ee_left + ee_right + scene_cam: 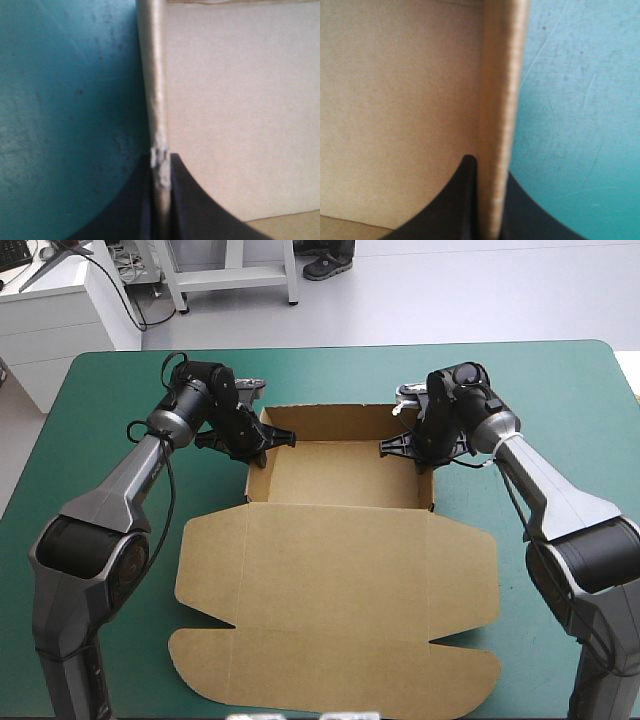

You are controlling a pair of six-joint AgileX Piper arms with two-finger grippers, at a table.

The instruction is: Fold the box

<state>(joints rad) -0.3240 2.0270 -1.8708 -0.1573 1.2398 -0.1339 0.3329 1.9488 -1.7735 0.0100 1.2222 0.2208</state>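
The black fingers of the left gripper (160, 159) are clamped on the top edge of the left wall (151, 75) of the box (340, 570), and those of the right gripper (488, 172) likewise on its right wall (500, 90). The brown box rests on the teal-green cover (560, 390), tray walls raised and the lid panel (335, 630) lying flat beside the tray. Risk: each wall is held by a thin edge only, so an uneven pull from one arm can slip the board free, buckle the wall, or drag the whole box askew.

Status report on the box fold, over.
Left hand shut on the box, left wall. Right hand shut on right wall. Tray open, lid flat. Nothing in the way.
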